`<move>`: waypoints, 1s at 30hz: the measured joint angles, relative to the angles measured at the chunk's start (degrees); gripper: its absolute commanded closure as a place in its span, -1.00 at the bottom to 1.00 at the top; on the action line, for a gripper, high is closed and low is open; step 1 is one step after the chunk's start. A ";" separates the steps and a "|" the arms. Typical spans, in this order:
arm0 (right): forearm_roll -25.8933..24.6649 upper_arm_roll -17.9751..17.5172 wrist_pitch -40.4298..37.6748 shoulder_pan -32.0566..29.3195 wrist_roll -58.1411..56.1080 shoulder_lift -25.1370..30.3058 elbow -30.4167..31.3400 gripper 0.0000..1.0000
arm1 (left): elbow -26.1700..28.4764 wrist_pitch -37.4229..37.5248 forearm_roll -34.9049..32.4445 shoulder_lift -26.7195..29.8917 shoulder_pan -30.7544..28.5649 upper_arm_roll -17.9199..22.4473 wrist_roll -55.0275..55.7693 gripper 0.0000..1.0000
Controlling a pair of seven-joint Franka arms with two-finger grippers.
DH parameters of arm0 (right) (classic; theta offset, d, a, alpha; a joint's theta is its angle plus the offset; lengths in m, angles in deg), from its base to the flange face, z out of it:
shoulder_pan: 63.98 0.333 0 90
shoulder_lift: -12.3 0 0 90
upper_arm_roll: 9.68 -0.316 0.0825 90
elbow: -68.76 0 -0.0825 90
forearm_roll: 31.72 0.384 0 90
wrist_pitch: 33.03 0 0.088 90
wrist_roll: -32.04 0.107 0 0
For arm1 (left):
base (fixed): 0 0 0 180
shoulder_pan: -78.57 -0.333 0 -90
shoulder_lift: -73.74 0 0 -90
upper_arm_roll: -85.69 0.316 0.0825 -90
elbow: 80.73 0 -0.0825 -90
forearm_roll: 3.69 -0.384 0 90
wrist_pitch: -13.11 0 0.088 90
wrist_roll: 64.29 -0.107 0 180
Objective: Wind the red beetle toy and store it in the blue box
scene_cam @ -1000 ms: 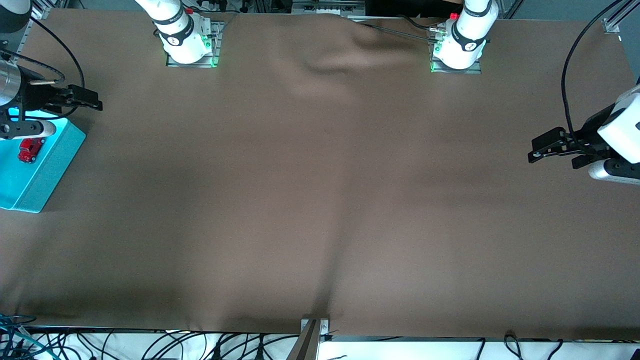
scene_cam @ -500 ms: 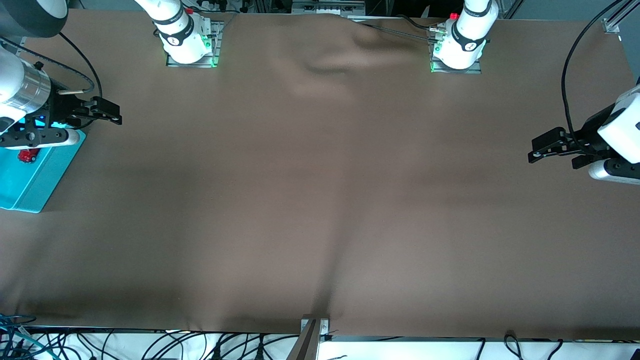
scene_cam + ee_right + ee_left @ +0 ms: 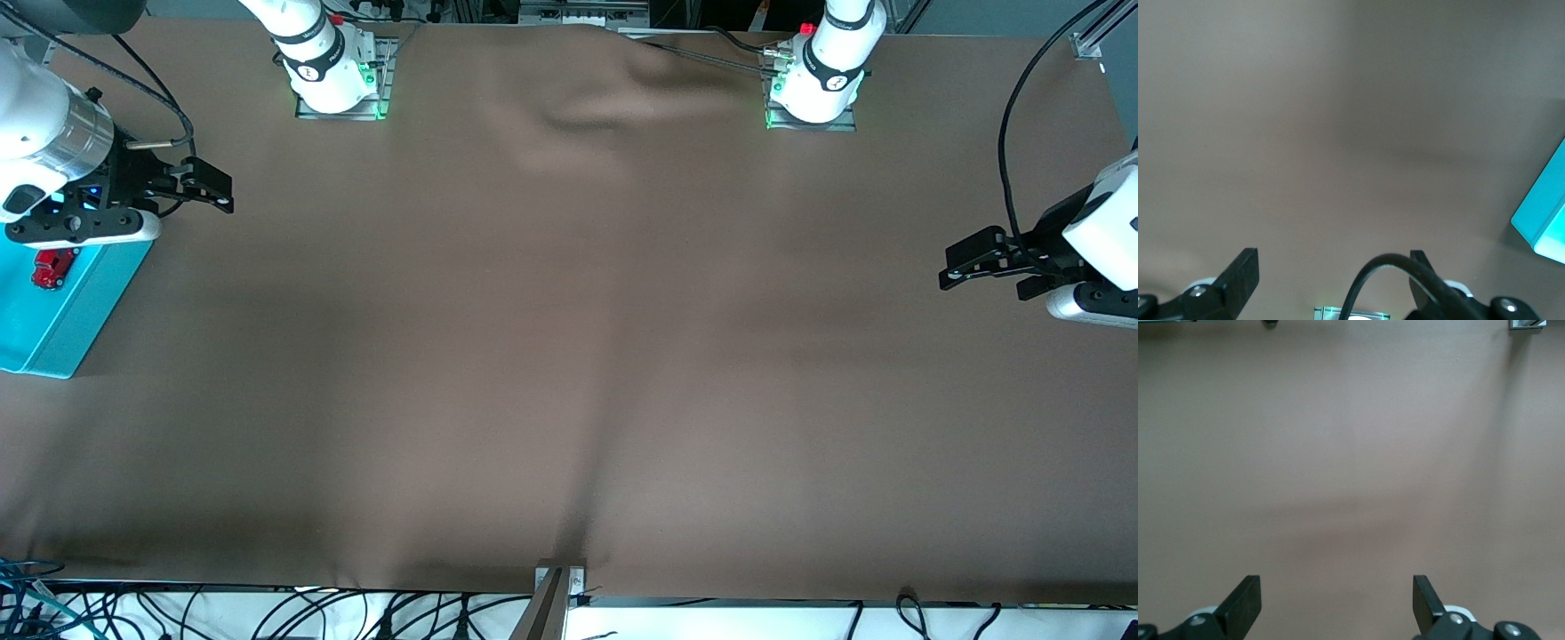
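Only the front view shows the tiny glossy red beetle toy (image 3: 53, 268) inside the turquoise plastic box (image 3: 67, 307); right gripper (image 3: 209, 185) beside it and left gripper (image 3: 965, 264) well apart, both spread, empty.

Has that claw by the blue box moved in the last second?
Yes. The right gripper, open, has drifted off the blue box toward the table's middle; the red beetle toy lies inside.

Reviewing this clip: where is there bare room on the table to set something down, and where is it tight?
The brown cloth lies bare from the blue box to the open left gripper, which waits at its own end. The tight spot is the right arm's end: the open right gripper hovers beside the box, which holds the red beetle toy.
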 measured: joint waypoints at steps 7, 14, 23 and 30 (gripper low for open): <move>-0.02 -0.20 -0.42 0.00 -0.03 0.97 0.17 -1.00 | 0.00 0.00 0.00 -0.01 0.00 0.00 0.00 -1.00; -0.20 -0.24 -1.14 0.00 -0.03 1.11 0.17 -1.00 | 0.00 0.00 0.01 -0.02 0.00 0.00 0.00 -1.00; -0.92 -0.17 -1.27 -0.08 -0.03 1.11 0.18 -1.00 | 0.00 0.00 0.02 -0.02 0.01 0.00 0.00 -1.00; -1.14 -0.16 -1.72 -0.11 -0.03 1.13 0.17 -1.00 | 0.00 0.00 0.02 -0.02 0.01 0.00 0.00 -1.00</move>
